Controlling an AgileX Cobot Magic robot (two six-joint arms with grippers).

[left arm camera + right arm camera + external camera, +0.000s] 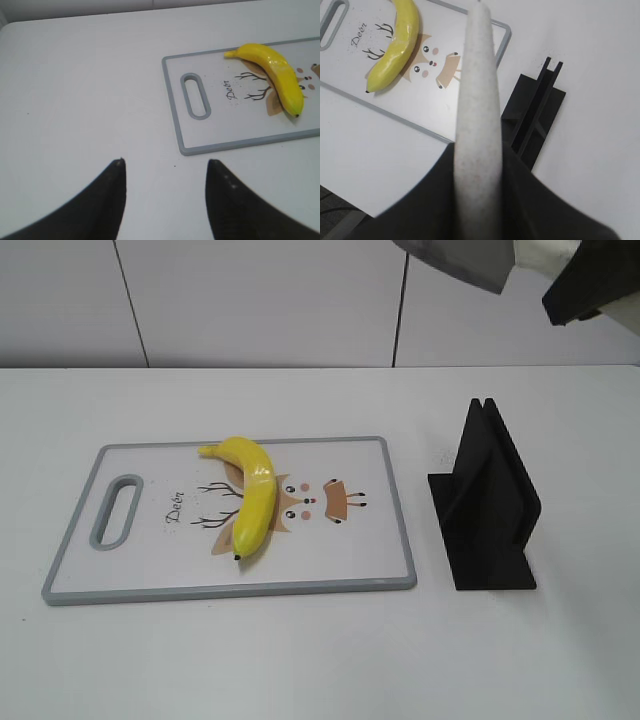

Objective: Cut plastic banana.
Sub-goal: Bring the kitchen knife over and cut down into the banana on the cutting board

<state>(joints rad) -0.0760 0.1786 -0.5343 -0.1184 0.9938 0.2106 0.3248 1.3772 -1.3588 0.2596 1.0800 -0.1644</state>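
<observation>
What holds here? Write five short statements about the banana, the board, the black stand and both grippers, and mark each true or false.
1. The plastic banana lies on the cutting board. True.
2. The black stand sits on the cutting board. False: it stands on the table, beside the board's edge opposite the handle.
3. The left gripper is open and empty. True.
4. The right gripper is empty. False: it is shut on a white knife.
5. The banana is already cut in two. False: it is whole.

Yellow banana (254,502); grey-rimmed white deer-print board (404,540); black stand (489,502).
</observation>
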